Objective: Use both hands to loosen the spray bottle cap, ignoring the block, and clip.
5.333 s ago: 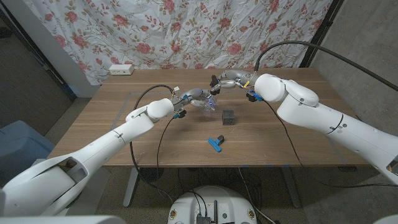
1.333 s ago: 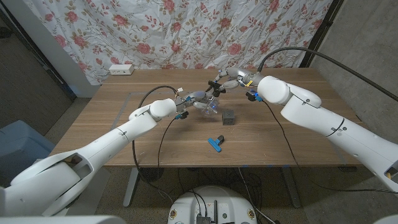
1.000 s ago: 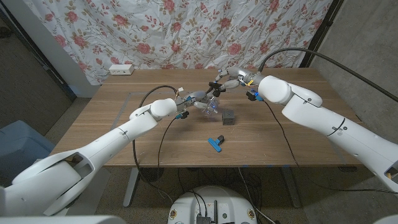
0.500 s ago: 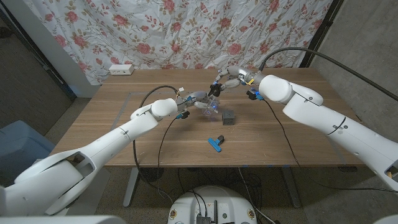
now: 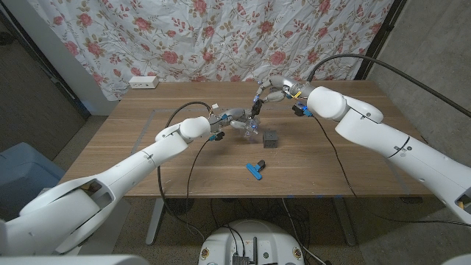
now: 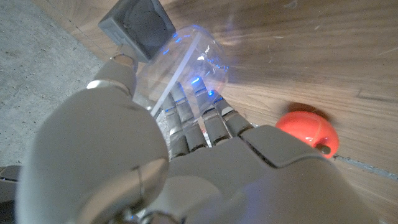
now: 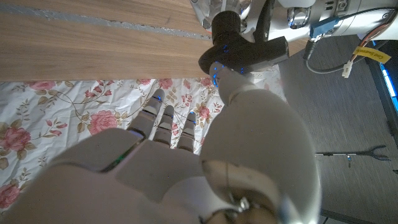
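Note:
The clear spray bottle [image 5: 249,125] hangs tilted just above the table, gripped round its body by my left hand [image 5: 234,117]. In the left wrist view its fingers [image 6: 199,121] wrap the clear bottle [image 6: 186,59]. The bottle's black spray cap [image 5: 256,104] points up and back. My right hand [image 5: 269,91] reaches it from the far side. In the right wrist view the thumb [image 7: 233,84] lies against the black cap [image 7: 242,53], while the other fingers [image 7: 166,118] in view stay clear of it. The dark block [image 5: 271,138] and the blue clip [image 5: 255,168] lie on the table.
The block [image 6: 138,23] sits close beside the bottle's base. A white power strip [image 5: 143,82] lies at the table's far left edge, under a flowered curtain [image 5: 221,37]. Cables hang from both wrists. A red-orange round thing [image 6: 308,132] is blurred in the left wrist view.
My right hand has crept a little up and back at the cap. The left hand and the bottle stay almost where they were. Block and clip have not moved.

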Available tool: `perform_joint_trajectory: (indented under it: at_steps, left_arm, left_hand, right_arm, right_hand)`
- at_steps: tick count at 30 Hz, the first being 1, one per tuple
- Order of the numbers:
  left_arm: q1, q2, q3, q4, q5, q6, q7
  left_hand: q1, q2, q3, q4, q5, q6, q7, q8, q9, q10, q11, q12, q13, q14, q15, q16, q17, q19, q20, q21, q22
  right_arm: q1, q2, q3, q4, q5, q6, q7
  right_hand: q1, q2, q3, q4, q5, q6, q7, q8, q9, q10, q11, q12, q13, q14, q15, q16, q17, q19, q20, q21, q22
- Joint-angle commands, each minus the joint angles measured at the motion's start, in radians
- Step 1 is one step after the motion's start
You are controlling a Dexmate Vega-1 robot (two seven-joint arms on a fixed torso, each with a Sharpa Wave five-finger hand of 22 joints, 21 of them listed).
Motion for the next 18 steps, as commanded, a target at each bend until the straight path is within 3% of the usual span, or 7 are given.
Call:
perform_joint_trajectory:
  at_steps: [1, 10, 18]
  left_arm:
    - [-0.006, -0.006, 0.003, 0.018, -0.002, -0.019, -0.001]
    - [0.002, 0.001, -0.005, 0.01, -0.002, -0.023, 0.01]
    - [0.011, 0.007, -0.011, 0.002, -0.002, -0.023, 0.02]
  left_hand:
    - [-0.077, 0.136, 0.027, 0.014, -0.002, 0.004, -0.003, 0.007, -0.002, 0.008, -0.002, -0.004, 0.0, 0.004, -0.094, 0.001, 0.004, -0.004, -0.018, 0.001, 0.001]
    - [-0.084, 0.135, 0.03, 0.012, -0.002, 0.007, -0.005, 0.01, -0.006, 0.011, -0.002, -0.008, -0.001, 0.008, -0.095, 0.001, 0.003, -0.002, -0.018, 0.002, 0.001]
    - [-0.084, 0.134, 0.031, 0.007, -0.003, 0.009, -0.006, 0.012, -0.009, 0.014, -0.002, -0.01, -0.002, 0.012, -0.096, 0.004, 0.005, -0.001, -0.018, 0.002, 0.001]
  right_arm:
    - [0.005, 0.0, -0.006, 0.001, -0.008, -0.003, 0.003]
    - [0.003, -0.01, 0.009, -0.012, -0.006, -0.006, -0.001]
    - [0.0, -0.023, 0.026, -0.029, 0.002, -0.019, -0.001]
  right_hand:
    - [0.014, -0.004, -0.005, -0.004, 0.007, 0.004, 0.0, 0.007, 0.003, 0.005, -0.002, -0.003, 0.002, -0.008, -0.007, 0.002, 0.004, -0.012, -0.003, -0.002, 0.004]
    - [0.028, -0.014, -0.019, 0.002, 0.007, -0.056, -0.001, -0.029, -0.019, -0.005, 0.001, -0.011, 0.003, -0.014, -0.003, 0.003, 0.01, -0.017, 0.0, -0.001, 0.004]
    - [0.022, -0.021, -0.045, 0.013, 0.001, -0.143, -0.001, -0.088, -0.057, -0.028, 0.018, -0.021, 0.003, -0.026, 0.011, 0.001, 0.015, -0.018, 0.008, 0.001, 0.004]
